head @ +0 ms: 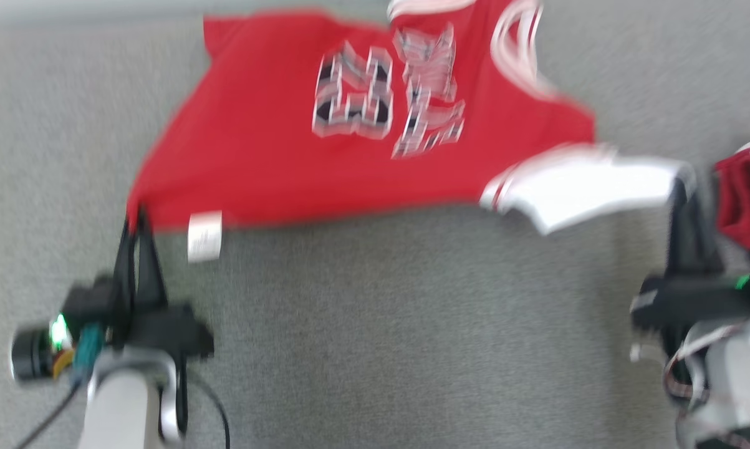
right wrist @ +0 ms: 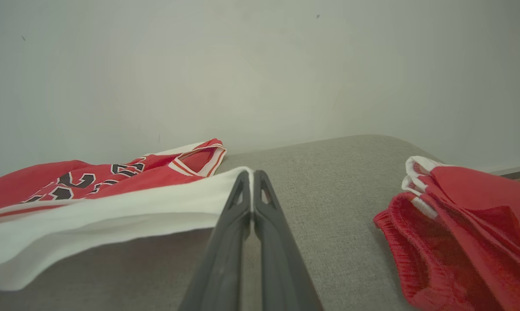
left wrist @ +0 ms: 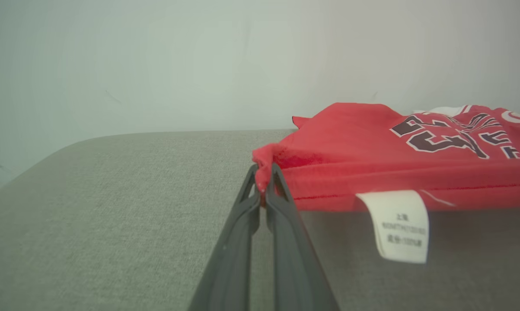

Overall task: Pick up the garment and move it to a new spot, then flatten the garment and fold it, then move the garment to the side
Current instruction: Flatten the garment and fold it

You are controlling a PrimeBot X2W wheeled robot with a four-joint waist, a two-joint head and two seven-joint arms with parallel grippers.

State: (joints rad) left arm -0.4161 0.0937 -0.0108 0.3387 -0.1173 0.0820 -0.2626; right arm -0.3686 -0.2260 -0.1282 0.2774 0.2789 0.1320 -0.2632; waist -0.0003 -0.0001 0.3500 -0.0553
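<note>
Clamping the garment's (head: 275,137) near corners, left pincer (left wrist: 264,183) and right pincer (right wrist: 252,179) span open cushion (head: 412,324).

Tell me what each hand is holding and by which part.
Both hold the red jersey: left hand pinches its red hem corner, right hand its white edge.

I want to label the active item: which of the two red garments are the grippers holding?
The jersey with the printed number, pinched by left gripper and right gripper; the bunched red garment lies apart.
</note>
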